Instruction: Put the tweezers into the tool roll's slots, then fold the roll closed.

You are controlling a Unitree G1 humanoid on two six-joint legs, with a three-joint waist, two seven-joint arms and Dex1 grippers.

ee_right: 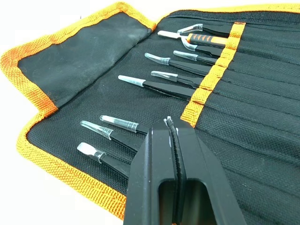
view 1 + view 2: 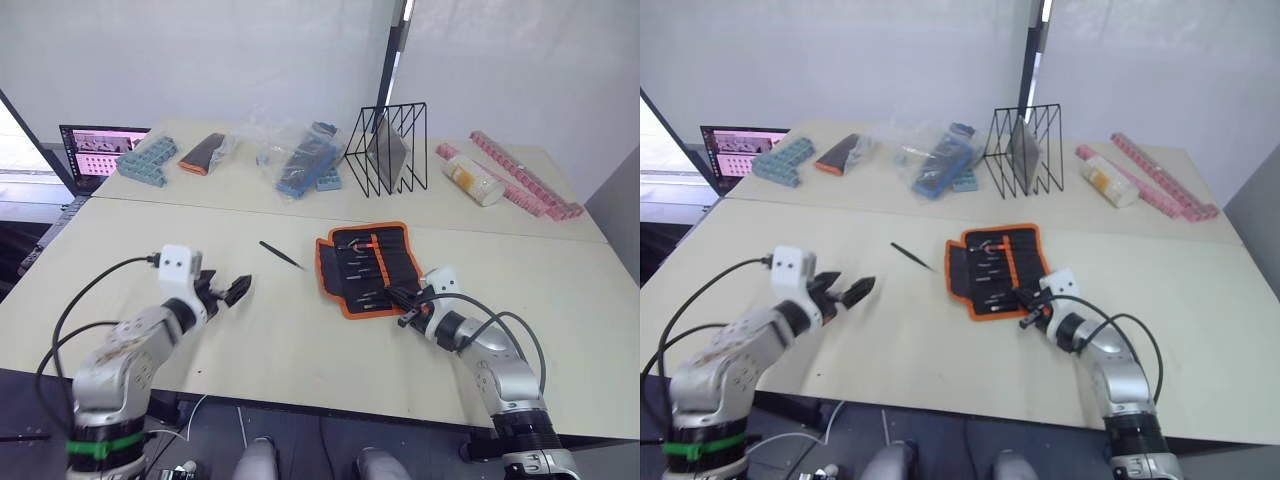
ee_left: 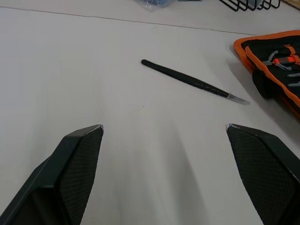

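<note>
The tool roll (image 2: 368, 268) lies open and flat on the table right of centre, black with orange edging. Several tweezers (image 1: 159, 86) with clear tip caps sit tucked in its slots (image 1: 243, 93). One loose black tweezers (image 2: 281, 254) lies on the bare table just left of the roll and appears again in the left wrist view (image 3: 187, 80). My right gripper (image 2: 400, 300) is shut with nothing in it, its tips (image 1: 169, 123) low over the roll's near edge. My left gripper (image 2: 225, 292) is open, with its fingers (image 3: 79, 154) spread, a short way nearer than the loose tweezers.
Along the back of the table stand a black wire rack (image 2: 388, 148), clear bags of blue parts (image 2: 300, 160), a small black-and-orange pouch (image 2: 205, 153), teal boxes (image 2: 148, 160), a laptop (image 2: 100, 150), a pale bottle (image 2: 473, 180) and pink strips (image 2: 525, 180).
</note>
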